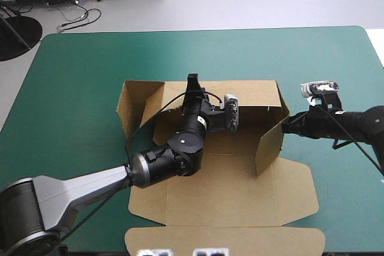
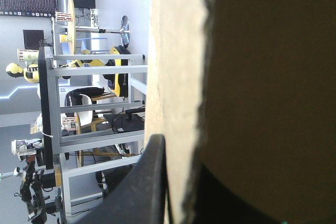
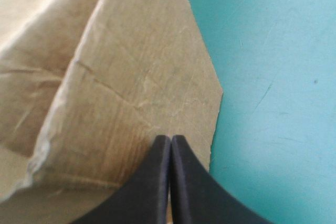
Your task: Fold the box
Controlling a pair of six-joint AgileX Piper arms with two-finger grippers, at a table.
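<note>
The brown box lies mid-table with its back wall, left flap and right wall raised and its lid flat toward the near edge. My left gripper reaches over the box floor to the top edge of the back wall. In the left wrist view the left gripper is shut on that board, with one black finger on each side. My right gripper is outside the right wall. In the right wrist view the right gripper is shut, its tip against the wall's outer face.
Bare teal-green cover surrounds the box on the left, far and right sides. The flat lid reaches the table's near edge. The left arm lies across the box floor from the near left.
</note>
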